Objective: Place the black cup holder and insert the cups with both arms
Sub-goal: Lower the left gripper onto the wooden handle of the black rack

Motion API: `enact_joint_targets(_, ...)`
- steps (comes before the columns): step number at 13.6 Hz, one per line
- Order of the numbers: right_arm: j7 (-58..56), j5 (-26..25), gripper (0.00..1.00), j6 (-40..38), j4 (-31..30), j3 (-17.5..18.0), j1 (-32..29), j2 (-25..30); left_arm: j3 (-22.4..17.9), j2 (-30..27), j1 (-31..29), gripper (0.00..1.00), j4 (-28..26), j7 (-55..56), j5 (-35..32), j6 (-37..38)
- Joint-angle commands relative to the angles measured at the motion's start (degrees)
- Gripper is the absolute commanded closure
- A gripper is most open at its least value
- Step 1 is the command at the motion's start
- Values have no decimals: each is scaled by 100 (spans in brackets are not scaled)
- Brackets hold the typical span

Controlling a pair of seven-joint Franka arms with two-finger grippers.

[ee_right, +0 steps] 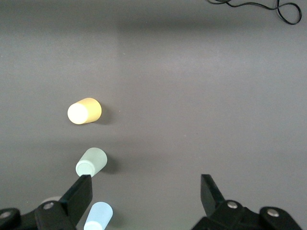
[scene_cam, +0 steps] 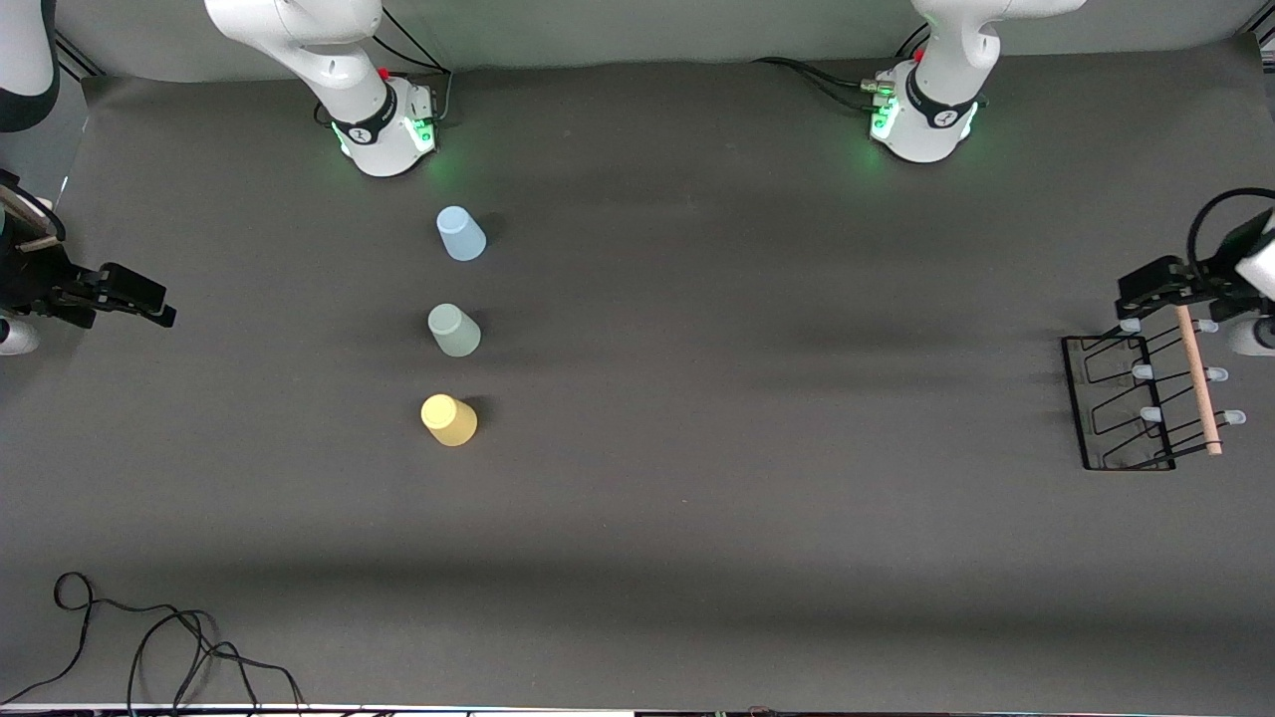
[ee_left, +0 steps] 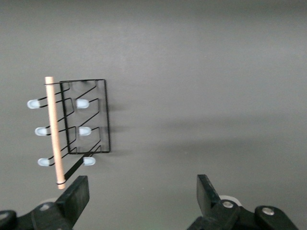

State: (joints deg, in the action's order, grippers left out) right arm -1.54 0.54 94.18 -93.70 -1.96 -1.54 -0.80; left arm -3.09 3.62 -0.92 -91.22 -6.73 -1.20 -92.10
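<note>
Three cups (scene_cam: 454,330) stand in a row near my right arm's end. My left gripper (scene_cam: 1146,291), wide open and empty, hangs over the black cup holder (scene_cam: 1121,403). My right gripper (scene_cam: 134,299) waits, open too.

The front view looks steeply down from high across the dark grey table (scene_cam: 697,518), facing both arm bases along its top edge and taking in nearly the whole surface. The left wrist view looks straight down, close, over the left arm's end, sharing the black thin-wire rack with a wooden rod handle (scene_cam: 1146,398) (ee_left: 79,124). The right wrist view looks down over the right arm's end, sharing the three small plastic tumblers (scene_cam: 453,329) (ee_right: 91,162).
</note>
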Motion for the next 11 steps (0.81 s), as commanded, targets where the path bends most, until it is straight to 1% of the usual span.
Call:
enact_joint_targets(1, -127, -71, 0, -84, 89, 3, 14, -35, 10, -54, -591, 0, -159, -661, -56, -123)
enact_joint_targets(5, -118, -71, 0, -154, 89, 12, 14, -35, 10, -54, -1611, 0, -527, -1751, -3, -483)
enact_joint_targets(6, -118, -71, 0, -154, 89, 12, 14, -35, 10, -54, -1770, 0, -633, -1919, -3, -614)
enact_joint_targets(8, -118, -71, 0, -154, 89, 12, 14, -35, 10, -37, -2034, 0, -782, -2200, 14, -808)
enact_joint_targets(11, -118, -71, 0, -163, 89, 12, 14, -35, 10, -28, -2132, 0, -967, -2316, 32, -976)
